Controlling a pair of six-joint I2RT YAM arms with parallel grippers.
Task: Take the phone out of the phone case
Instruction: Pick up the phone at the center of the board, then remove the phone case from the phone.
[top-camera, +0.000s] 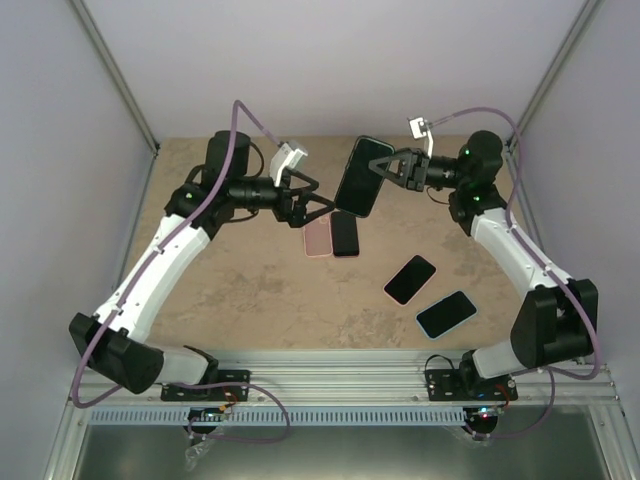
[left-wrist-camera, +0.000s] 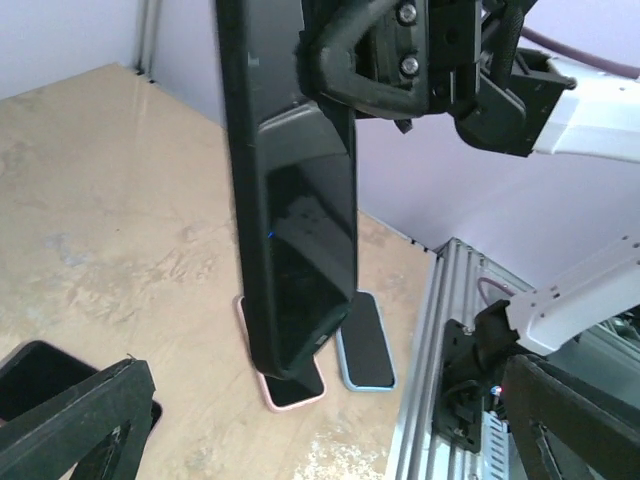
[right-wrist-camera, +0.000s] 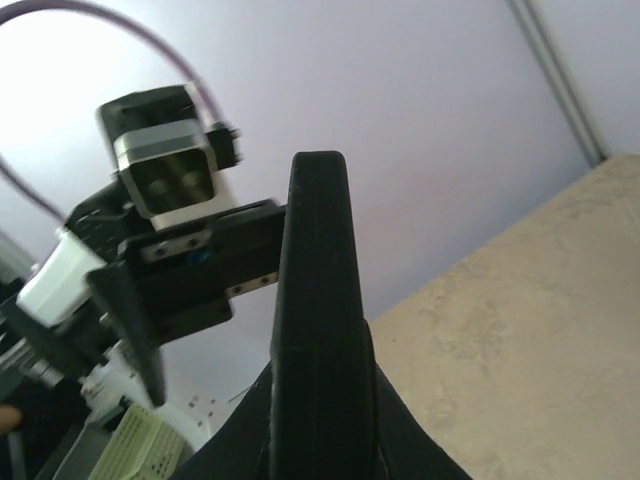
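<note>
Right end effector clamps the phone on edge above the pink case, left end effector wide open by the phone's lower end; judged rigid, slick, breakable: grip long edges, peel from a corner

A: How do the surfaces read on your feed?
B: I see the phone as glossy black, glass-like, mirror-smooth. The pink case looks matt, soft plastic. The table is mottled beige, stone-look, with a faint sheen. The front rail is ribbed bare metal.
</note>
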